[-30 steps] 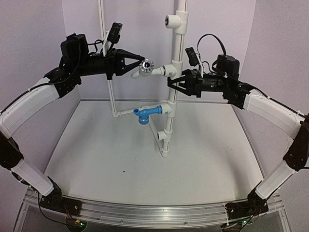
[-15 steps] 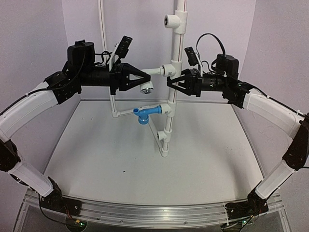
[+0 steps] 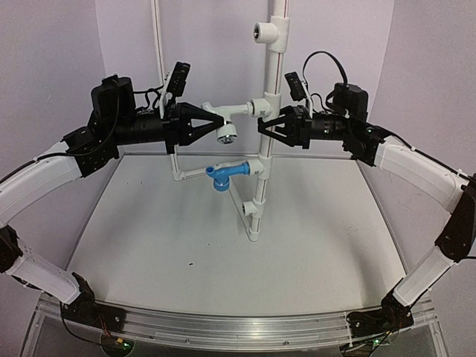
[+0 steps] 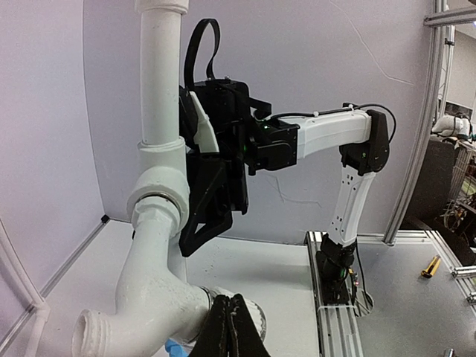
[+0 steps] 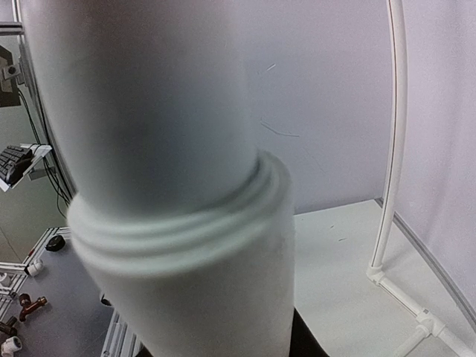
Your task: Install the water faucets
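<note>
The white faucet sticks out to the left of a T-fitting on the upright white pipe, its round end hanging down. My left gripper is shut beside it. In the left wrist view the fingertips are pressed together at the ribbed round end of the faucet. The blue faucet sits in the lower fitting, spout up. My right gripper is shut around the upright pipe, which fills the right wrist view.
An upper T-fitting has an open mouth facing left. The pipe stand's foot rests mid-table. A thin white tube frame stands behind my left gripper. Purple walls close three sides.
My left gripper pushed the white faucet round with its shut fingertips, so the round end swung from pointing out to the front to hanging down. My right arm has not moved.
</note>
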`<state>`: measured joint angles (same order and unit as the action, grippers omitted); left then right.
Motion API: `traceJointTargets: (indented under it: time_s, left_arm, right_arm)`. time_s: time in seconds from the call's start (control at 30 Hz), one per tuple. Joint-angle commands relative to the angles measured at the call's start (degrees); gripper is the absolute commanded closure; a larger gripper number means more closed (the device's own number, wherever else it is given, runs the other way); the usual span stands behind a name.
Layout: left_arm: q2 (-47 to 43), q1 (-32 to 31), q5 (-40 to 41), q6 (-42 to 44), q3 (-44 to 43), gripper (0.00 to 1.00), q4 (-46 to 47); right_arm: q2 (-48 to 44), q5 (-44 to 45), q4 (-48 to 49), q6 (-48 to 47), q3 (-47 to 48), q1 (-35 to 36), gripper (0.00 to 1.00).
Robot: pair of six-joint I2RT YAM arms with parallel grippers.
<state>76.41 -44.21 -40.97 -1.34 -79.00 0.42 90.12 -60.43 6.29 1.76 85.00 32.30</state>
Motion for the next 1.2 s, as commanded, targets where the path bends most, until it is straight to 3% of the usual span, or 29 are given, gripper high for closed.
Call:
traceJointTargets:
  time_s: [0.0, 0.37, 0.67, 0.9, 1.17]
  left_arm:
    - [2.0, -1.17, 0.02, -1.34, -0.85, 0.98, -2.54]
    - [4.97, -6.03, -0.1, -0.12, -11.18, 0.98, -8.13]
    - [4.53, -6.16, 9.63, -4.67, -6.17, 0.99, -3.4]
    - [2.64, -5.99, 12.36, -5.58, 2.33, 0.99, -0.23]
    - [0.91, -2.92, 15.44, -7.75, 6.4, 0.99, 9.08]
  right_arm:
    - [1.8, 1.5, -6.29, 11.34, 1.64, -0.7, 1.0]
    - [2.41, 1.53, -6.29, 11.09, 2.21, -0.68, 1.0]
    - [2.26, 1.19, -6.29, 11.07, 1.97, -0.69, 1.0]
    - [2.31, 0.91, -6.29, 11.06, 2.18, -0.73, 1.0]
    - [1.82, 0.64, -6.29, 11.13, 1.48, -0.82, 1.0]
